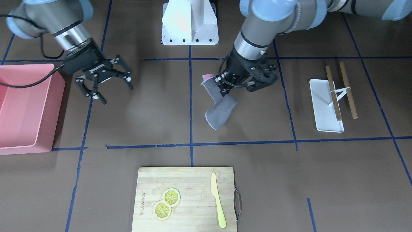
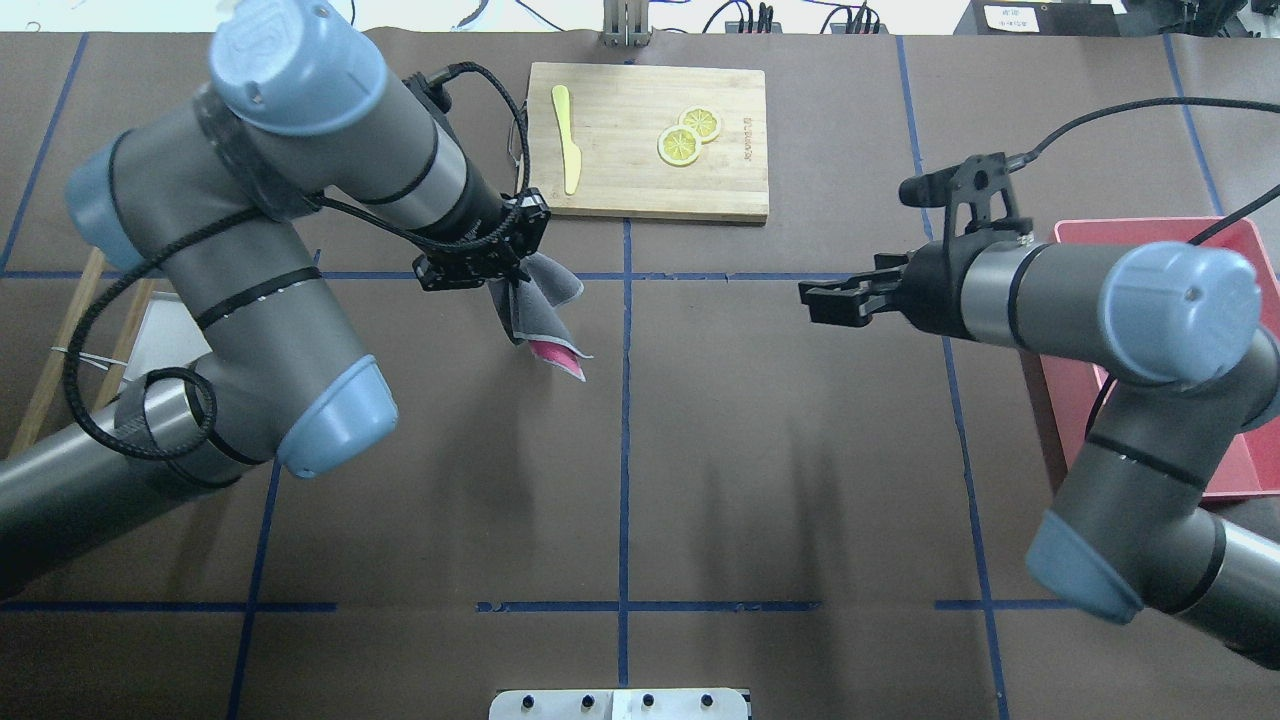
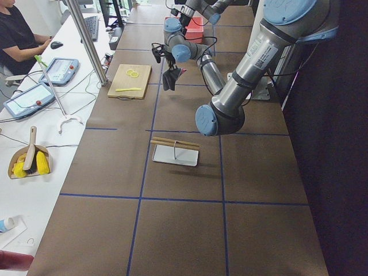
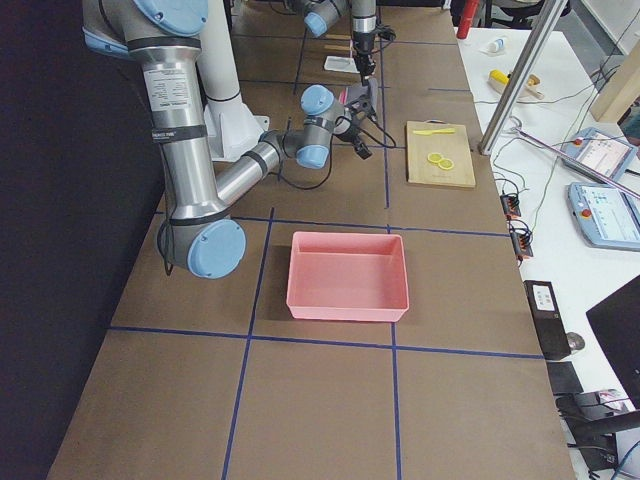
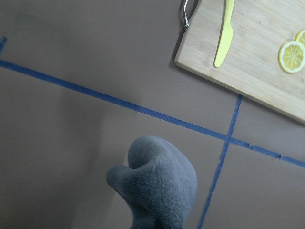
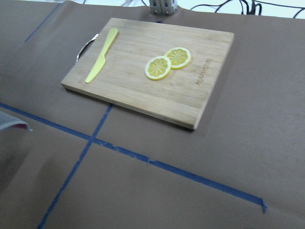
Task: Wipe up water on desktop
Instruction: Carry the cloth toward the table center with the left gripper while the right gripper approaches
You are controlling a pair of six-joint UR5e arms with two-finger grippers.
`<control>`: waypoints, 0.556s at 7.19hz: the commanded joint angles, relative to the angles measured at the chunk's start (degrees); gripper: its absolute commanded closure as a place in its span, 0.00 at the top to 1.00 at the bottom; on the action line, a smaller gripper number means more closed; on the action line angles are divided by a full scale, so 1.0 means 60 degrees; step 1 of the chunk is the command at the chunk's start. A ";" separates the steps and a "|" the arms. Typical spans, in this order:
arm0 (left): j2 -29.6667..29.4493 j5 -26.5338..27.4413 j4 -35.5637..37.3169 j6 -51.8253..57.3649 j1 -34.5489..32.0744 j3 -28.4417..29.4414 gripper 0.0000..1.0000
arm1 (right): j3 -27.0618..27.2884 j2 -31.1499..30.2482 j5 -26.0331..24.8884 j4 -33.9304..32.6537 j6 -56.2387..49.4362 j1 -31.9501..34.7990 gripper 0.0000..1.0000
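Left gripper [image 1: 225, 86] clenched on cloth [image 1: 222, 111] top | cloth dangles over desktop [image 1: 264, 170], 12 o'clock of board [image 1: 186, 180] | soft, light, floppy: I'd pinch a bunched edge | right gripper [image 1: 106, 85] splayed, empty, cloth's 9 o'clock

A bamboo board [image 1: 190, 216] is seen lying flat, with two touching lemon slices [image 1: 171, 196] set near its middle and a yellow knife [image 1: 217, 199] laid lengthwise beside them, toward the edge that carries a metal handle [image 1: 238, 203]. A pink bin [image 1: 51, 109] is spotted well apart at one end, open side up. At the other end a white tray [image 1: 322, 109] is found, with two wooden sticks [image 1: 333, 93] joined by a white tie, one laid over its long edge and the other just beside it.
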 commanded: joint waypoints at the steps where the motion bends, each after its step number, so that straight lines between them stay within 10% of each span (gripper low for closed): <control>1: -0.0697 0.0796 -0.0043 -0.0651 0.0556 0.0722 0.00 | 0.0117 0.0526 -0.1750 -0.0085 0.0061 -0.1410 1.00; 4: -0.1517 0.0929 -0.0072 -0.0754 0.0864 0.1397 0.00 | -0.0015 0.0983 -0.2786 -0.0129 -0.0084 -0.2594 1.00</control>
